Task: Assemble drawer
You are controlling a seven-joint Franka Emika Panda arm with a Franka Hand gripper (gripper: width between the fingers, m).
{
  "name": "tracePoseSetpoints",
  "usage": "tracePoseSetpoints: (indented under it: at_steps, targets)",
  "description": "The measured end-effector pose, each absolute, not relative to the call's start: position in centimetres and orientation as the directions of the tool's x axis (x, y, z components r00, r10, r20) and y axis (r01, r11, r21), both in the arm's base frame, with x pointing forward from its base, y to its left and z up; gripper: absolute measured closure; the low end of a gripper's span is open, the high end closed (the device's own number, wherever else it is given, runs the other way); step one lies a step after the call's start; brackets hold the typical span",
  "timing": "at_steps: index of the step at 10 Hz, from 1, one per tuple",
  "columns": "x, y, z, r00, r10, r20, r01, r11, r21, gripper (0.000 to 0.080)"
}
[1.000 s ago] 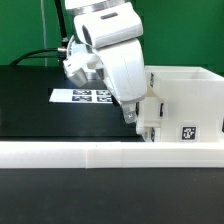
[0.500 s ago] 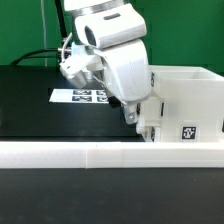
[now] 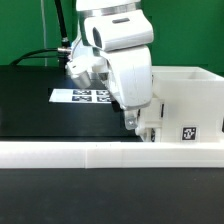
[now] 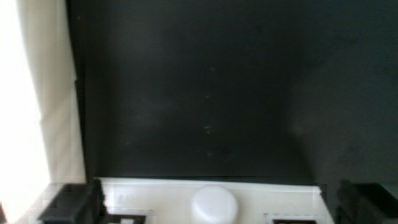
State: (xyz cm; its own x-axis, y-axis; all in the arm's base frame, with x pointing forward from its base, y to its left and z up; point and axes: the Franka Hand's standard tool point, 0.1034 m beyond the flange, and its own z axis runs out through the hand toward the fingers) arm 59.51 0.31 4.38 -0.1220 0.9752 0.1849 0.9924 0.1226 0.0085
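In the exterior view the drawer's large hollow white housing (image 3: 186,92) stands at the exterior view's right, with a square tag (image 3: 187,131) on its front. My gripper (image 3: 140,121) points down at the housing's left wall. In the wrist view a white drawer part (image 4: 160,195) with an oval knob (image 4: 214,203) and tags near its corners lies between my gripper's (image 4: 215,206) dark fingers (image 4: 71,204). The jaws stand wide, and small gaps show on both sides of the part. It is not gripped.
The marker board (image 3: 87,96) lies on the black table behind the arm. The long low white border wall (image 3: 90,152) runs across the front. A white wall (image 4: 25,100) lines one side of the wrist view. Black cables hang behind the arm.
The arm has moved only slightly, its fingers still at the housing's left wall. The jaws have stayed wide, and the housing has not moved.
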Motion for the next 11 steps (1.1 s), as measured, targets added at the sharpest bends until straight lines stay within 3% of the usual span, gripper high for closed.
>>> tracePoseSetpoints:
  at_steps: [5, 11]
  targets:
    - [59.4, 0.2, 5.7, -0.19, 0.967, 0.171, 0.982, 0.187, 0.035, 0.015]
    - [59.2, 0.1, 5.7, -0.208, 0.963, 0.17, 0.978, 0.205, 0.035, 0.015]
